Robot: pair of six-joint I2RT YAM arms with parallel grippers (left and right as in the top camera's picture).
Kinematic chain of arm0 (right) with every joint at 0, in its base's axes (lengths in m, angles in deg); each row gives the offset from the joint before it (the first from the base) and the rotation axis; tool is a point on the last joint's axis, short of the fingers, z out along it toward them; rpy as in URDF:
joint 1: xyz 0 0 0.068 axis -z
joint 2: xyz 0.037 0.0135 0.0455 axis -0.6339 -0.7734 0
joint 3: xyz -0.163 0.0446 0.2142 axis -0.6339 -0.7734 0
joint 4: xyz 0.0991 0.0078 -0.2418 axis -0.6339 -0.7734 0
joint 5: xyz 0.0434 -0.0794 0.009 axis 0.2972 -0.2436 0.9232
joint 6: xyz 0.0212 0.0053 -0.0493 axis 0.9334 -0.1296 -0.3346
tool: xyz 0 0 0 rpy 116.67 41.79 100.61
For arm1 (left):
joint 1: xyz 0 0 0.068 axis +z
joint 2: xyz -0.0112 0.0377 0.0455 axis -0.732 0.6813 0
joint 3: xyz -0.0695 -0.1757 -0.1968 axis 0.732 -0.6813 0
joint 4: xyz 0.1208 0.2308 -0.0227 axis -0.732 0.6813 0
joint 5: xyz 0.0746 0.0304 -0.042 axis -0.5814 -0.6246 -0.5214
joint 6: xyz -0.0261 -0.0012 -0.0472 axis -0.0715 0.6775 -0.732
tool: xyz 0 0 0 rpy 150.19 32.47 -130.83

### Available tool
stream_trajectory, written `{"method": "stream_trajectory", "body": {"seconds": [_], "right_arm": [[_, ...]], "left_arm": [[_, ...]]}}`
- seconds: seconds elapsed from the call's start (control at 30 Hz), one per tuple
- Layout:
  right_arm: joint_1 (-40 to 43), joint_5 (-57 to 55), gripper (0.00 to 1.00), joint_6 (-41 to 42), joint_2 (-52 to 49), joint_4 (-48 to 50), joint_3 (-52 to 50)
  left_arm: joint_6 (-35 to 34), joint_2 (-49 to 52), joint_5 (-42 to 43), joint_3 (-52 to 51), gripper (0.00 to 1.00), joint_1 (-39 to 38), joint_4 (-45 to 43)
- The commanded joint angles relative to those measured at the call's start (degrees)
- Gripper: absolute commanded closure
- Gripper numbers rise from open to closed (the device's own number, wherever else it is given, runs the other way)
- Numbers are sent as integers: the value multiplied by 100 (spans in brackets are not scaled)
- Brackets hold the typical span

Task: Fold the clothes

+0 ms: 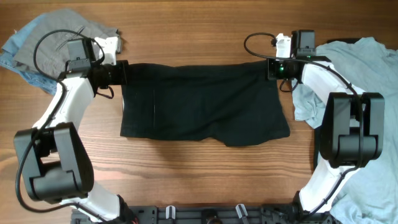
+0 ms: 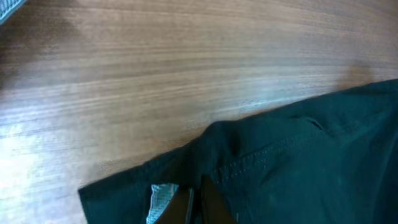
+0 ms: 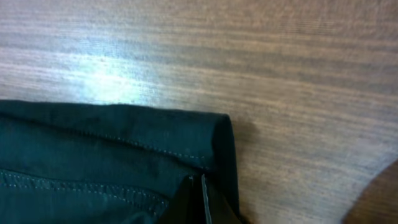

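Observation:
The black shorts lie spread flat across the middle of the table, waistband along the far edge. My left gripper is shut on the shorts' far left corner; the left wrist view shows its fingers pinched on the black fabric beside a small pale label. My right gripper is shut on the far right corner; the right wrist view shows its fingers closed on the stitched hem.
A grey garment over a blue denim piece lies at the far left. A pale blue-grey T-shirt lies at the right, partly under the right arm. Bare wooden table surrounds the shorts.

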Motion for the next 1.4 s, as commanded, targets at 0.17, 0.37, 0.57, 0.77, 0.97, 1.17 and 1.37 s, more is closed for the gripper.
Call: {"method": "stream_trajectory", "body": {"seconds": [0.17,0.37,0.57,0.77,0.97,1.17,1.37], "right_arm": [[28,79,96,125,1733,-190,74],[-28,442,96,142,1193,310,66],[-57,437,92,282,599,481,66],[-39,439,27,297,608,396,68],[4,1032,75,1185,1008,-2048,68],[2,595,50,1163,1021,-4015,68],[9,616,45,874,1462,-4164,68]], "left_arm": [[55,-1108,-1563,59,96,17,894],[52,-1058,-2033,57,96,17,966],[52,-1047,-2057,-13,94,17,1088],[28,-1040,-1714,-26,70,13,1410],[-299,-896,-772,-629,90,11,1952],[-448,-715,-614,-1626,61,11,1840],[-1167,-562,-1633,-1961,96,26,1156]]}}
